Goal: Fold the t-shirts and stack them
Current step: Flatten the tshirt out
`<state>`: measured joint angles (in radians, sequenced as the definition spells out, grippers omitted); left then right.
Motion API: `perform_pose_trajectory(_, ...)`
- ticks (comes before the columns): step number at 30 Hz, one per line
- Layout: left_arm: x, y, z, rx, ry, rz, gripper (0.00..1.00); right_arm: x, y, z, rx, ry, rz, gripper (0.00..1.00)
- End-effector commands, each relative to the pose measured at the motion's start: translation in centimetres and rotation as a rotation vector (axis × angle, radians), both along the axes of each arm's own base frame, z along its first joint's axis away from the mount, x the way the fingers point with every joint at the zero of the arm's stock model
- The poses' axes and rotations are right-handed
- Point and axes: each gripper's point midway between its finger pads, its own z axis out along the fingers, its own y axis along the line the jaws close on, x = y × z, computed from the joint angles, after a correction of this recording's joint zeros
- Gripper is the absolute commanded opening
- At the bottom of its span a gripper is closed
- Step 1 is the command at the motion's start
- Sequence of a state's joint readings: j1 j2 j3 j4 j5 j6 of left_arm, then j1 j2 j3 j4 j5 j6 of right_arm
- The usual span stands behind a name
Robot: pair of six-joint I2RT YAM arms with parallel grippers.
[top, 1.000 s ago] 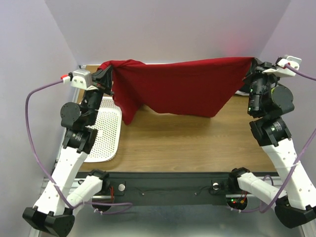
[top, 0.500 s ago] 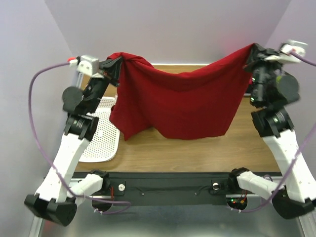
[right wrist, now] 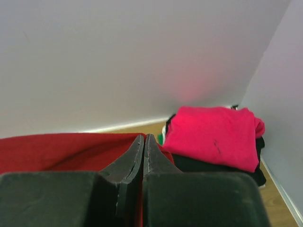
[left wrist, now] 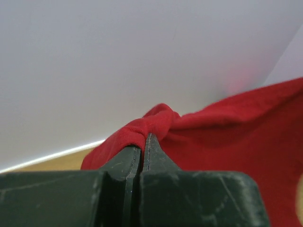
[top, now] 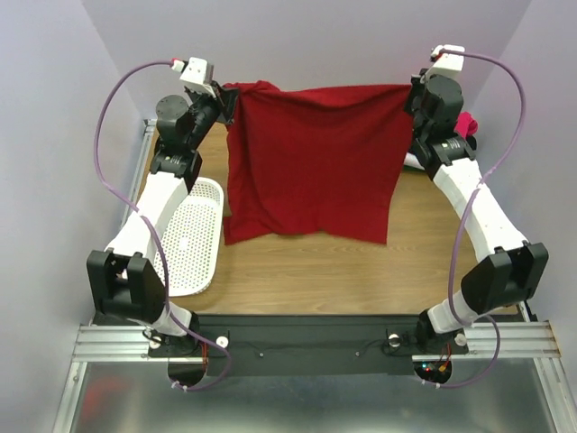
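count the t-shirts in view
5: dark red shirt held up between left tool and right tool; pink shirt atop the far-right stack; black shirt under it; green shirt, a sliver at the stack's left edge; white shirt, partly showing in the stack. Others may be hidden.

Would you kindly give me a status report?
Left gripper, right gripper shut on top corners of large dark red cloth t-shirt. It hangs spread between them. White perforated plastic basket left, folded bright pink t-shirt far right.
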<state>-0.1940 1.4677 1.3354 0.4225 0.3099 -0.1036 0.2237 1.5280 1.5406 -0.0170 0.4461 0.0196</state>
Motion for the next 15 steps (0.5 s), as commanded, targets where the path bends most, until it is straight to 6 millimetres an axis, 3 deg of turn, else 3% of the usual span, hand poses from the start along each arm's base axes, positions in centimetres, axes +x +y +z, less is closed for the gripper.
perform_pose_trajectory(1,-4.7,-0.6,11.5,-0.037,-0.321,-0.088,0.00,-3.4,-0.1,11.1,0.063,-0.280,0.037,0.00)
perform_pose_trajectory(4,-6.7,-0.6,13.0,-0.041,-0.362,-0.110,0.00,-5.1,-0.3,12.2,0.066,-0.309,0.051,0.01)
perform_pose_trajectory(9,-10.5,-0.8,12.7,-0.046,-0.376,-0.168,0.00,-8.6,-0.5,13.0,0.066,-0.341,0.089,0.00)
perform_pose_trajectory(15,-17.8,-0.8,14.8,-0.081,-0.434,-0.261,0.00,-15.4,-1.3,15.8,0.093,-0.450,0.126,0.00)
